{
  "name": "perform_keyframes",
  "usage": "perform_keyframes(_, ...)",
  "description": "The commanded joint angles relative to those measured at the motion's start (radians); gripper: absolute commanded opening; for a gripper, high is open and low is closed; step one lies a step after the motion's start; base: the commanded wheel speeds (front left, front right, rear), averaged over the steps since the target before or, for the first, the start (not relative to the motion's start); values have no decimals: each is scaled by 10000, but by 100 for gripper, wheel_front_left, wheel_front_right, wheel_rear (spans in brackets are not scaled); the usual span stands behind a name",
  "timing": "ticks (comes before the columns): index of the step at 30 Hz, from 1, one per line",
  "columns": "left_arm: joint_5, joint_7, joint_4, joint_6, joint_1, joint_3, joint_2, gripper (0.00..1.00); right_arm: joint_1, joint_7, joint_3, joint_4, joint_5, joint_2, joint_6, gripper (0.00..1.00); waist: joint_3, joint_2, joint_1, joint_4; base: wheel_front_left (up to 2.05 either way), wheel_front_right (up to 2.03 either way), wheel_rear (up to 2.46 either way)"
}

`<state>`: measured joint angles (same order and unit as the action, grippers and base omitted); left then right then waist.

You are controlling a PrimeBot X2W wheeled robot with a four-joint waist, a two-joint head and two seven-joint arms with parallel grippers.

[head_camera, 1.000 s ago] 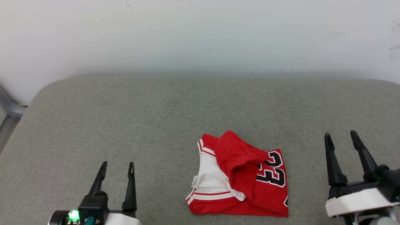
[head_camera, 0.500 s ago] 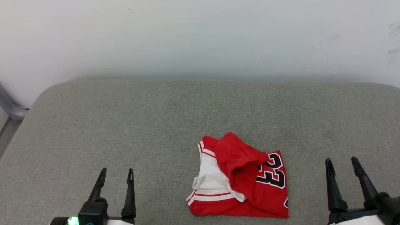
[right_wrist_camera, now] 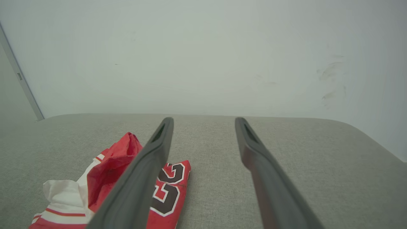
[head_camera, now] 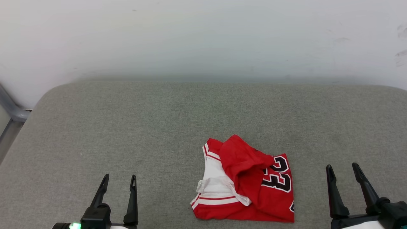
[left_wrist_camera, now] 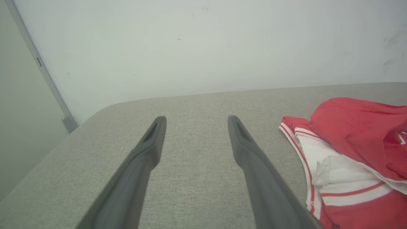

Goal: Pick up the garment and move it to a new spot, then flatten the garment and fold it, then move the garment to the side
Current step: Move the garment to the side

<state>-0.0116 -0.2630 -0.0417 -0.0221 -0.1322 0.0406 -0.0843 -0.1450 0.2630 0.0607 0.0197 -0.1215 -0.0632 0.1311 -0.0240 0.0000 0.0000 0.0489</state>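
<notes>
Garment (head_camera: pixel 244 184) lies in a loose, rumpled bundle on the grey pad (head_camera: pixel 127 127), at 5 o'clock from the centre of the head view. Red body is uppermost, with a red flap thrown over the middle. White sleeve with red-striped trim sits on its 9 o'clock side, and black white-edged "23" on its 3 o'clock side. Left gripper (head_camera: pixel 120 175) is at 8 o'clock, fingers pointing to 12, claw wide with nothing between the fingers. It is well apart from the garment, which lies toward its 3 o'clock. Right gripper (head_camera: pixel 341 165) is at 4 o'clock, fingers also toward 12, claw wide and empty. It is near the garment's numbered edge but clear of it. In the left wrist view the garment is at 4 o'clock, beyond the right-hand finger. In the right wrist view it is at 8 o'clock, partly behind the left-hand finger. A pale wall (head_camera: pixel 203 38) stands at 12 o'clock past the pad. A grey post (head_camera: pixel 9 111) is at the 9 o'clock edge.
</notes>
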Motion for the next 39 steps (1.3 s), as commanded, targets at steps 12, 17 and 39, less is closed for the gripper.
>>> perform_keyframes(12, -37, -23, -48, -20, 112, -5, -75, 100, 2133, -296, 688, 301, -731, -1282, -8, 100, 132, 0, 0, -39, 0, 0, 0)
perform_keyframes(17, -42, -23, -56, 34, 242, 55, -92, 100, 3612, -2006, -84, 137, -2106, -2719, -7, 100, 325, 0, 0, 49, 0, 0, 0)
perform_keyframes(39, -70, -22, -69, 107, 883, 320, 43, 100, 4525, -10470, -3646, -1725, -7655, -5044, -8, 100, 1236, 0, 0, 743, 0, 0, 0)
